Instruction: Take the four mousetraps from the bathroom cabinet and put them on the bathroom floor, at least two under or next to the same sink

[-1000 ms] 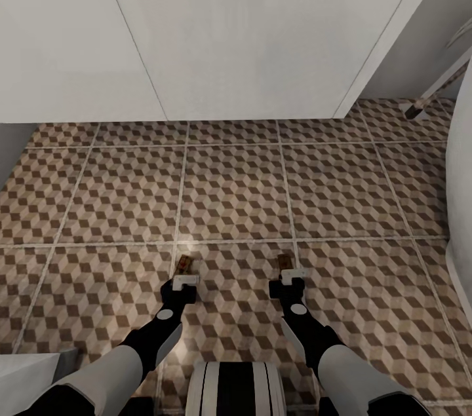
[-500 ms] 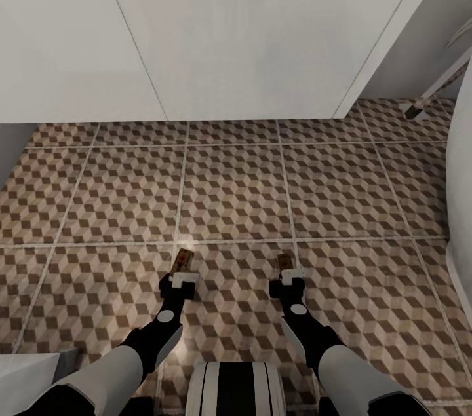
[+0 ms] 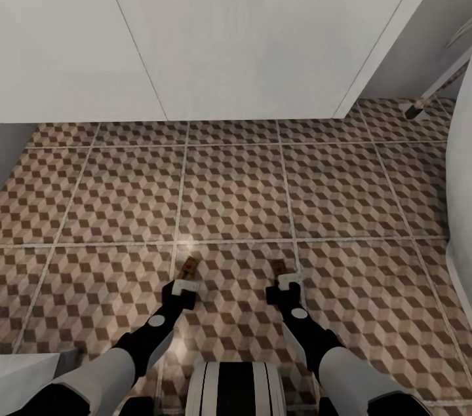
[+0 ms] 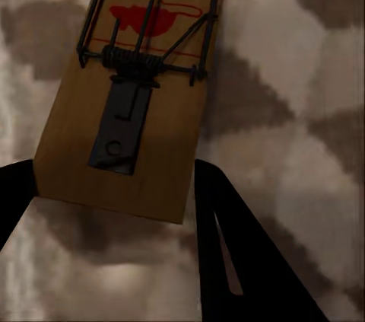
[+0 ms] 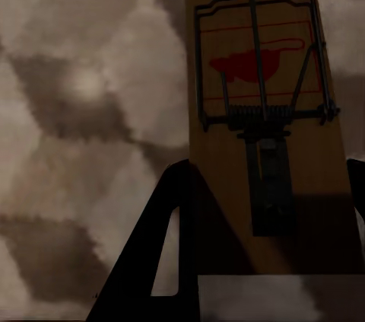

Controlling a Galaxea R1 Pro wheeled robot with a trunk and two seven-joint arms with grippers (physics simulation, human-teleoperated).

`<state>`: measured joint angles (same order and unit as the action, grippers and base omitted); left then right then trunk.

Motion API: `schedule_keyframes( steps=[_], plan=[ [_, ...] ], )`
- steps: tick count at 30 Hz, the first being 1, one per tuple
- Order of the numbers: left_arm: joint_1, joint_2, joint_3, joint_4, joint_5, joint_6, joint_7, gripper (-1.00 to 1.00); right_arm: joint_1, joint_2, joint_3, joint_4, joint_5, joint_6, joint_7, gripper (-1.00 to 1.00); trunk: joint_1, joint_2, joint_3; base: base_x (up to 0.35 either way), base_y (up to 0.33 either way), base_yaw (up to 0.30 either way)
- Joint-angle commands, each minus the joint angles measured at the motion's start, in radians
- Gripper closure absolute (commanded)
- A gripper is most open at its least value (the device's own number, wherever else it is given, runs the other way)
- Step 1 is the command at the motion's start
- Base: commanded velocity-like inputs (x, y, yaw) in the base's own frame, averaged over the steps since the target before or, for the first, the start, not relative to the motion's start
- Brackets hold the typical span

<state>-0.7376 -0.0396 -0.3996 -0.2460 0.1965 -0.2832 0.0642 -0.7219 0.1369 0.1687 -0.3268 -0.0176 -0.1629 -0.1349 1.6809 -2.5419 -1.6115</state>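
Two mousetraps show held above the bathroom floor [image 3: 236, 193] of cube-patterned tiles. The left mousetrap [image 3: 190, 266] [image 4: 129, 101] is held in my left gripper [image 3: 186, 285] [image 4: 114, 177], above the tiles. That gripper is shut, its black fingers [image 4: 228, 246] on either side of the trap's near end. The right mousetrap [image 3: 278, 268] [image 5: 258, 132] sticks out from between the fingers [image 5: 163, 238] of my right gripper [image 3: 289, 280] [image 5: 270, 170], which is shut on its near end, low over the tiles. The cabinet is in view.
The white cabinet stands along the far side of the tiles. A white curved fixture [image 3: 462, 173] fills the right edge and a thin dark-tipped leg [image 3: 414, 108] shows at the far right. A white corner [image 3: 29, 370] sits at the near left.
The left mousetrap tilted further forward in my left gripper, which still holds it. The right gripper with its mousetrap shifted slightly left and nearer to me.
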Motion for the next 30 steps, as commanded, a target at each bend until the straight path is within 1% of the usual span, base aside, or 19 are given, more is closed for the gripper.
schedule_keyframes(
  steps=[1,5,12,16,19,21,24,25,28,30],
  plan=[
    [0.0,0.002,-0.021,0.006,0.006,0.013,-0.009,1.0,-0.001,-0.001,0.008,0.002,-0.001,-0.002,-0.001,1.0,0.0,0.0,-0.001,0.0,0.0,0.0],
    [0.0,0.007,-0.021,0.007,0.005,0.013,-0.027,1.0,-0.001,-0.005,0.008,0.003,0.001,-0.003,0.017,1.0,0.0,0.0,-0.001,0.0,0.0,0.0],
    [-0.006,0.008,-0.021,-0.006,0.002,0.013,-0.034,1.0,-0.001,-0.012,0.008,0.0,0.003,-0.003,0.028,1.0,0.0,0.0,-0.001,0.0,0.0,0.0],
    [-0.007,0.008,-0.021,-0.035,0.001,0.01,-0.035,1.0,-0.001,-0.012,0.008,-0.008,0.004,-0.003,0.029,1.0,0.0,0.0,-0.001,0.0,0.0,0.0],
    [-0.008,0.011,-0.021,-0.083,0.0,0.013,-0.034,1.0,-0.001,-0.012,0.007,-0.011,0.004,-0.003,0.029,1.0,0.0,0.0,-0.001,0.0,0.0,0.0],
    [-0.009,0.016,-0.021,-0.108,0.0,0.024,-0.034,1.0,-0.001,-0.012,0.007,-0.012,0.004,-0.002,0.029,1.0,0.0,0.0,-0.001,0.0,0.0,0.0],
    [-0.025,0.021,-0.021,-0.126,0.001,0.08,-0.038,1.0,-0.003,-0.013,0.006,-0.015,0.004,0.003,0.029,1.0,0.0,0.0,-0.001,0.0,0.0,0.0],
    [-0.038,0.026,-0.021,-0.129,0.002,0.102,-0.041,1.0,-0.01,-0.012,0.006,-0.016,0.004,0.005,0.029,1.0,0.0,0.0,-0.001,0.0,0.0,0.0],
    [-0.06,0.037,-0.021,-0.138,0.002,0.132,-0.044,1.0,-0.026,-0.012,0.005,-0.018,0.004,0.008,0.028,1.0,0.0,0.0,-0.001,0.0,0.0,0.0],
    [-0.065,0.041,-0.02,-0.143,0.002,0.141,-0.045,1.0,-0.035,-0.011,0.005,-0.02,0.004,0.011,0.028,1.0,0.0,0.0,-0.001,0.0,0.0,0.0]
  ],
)
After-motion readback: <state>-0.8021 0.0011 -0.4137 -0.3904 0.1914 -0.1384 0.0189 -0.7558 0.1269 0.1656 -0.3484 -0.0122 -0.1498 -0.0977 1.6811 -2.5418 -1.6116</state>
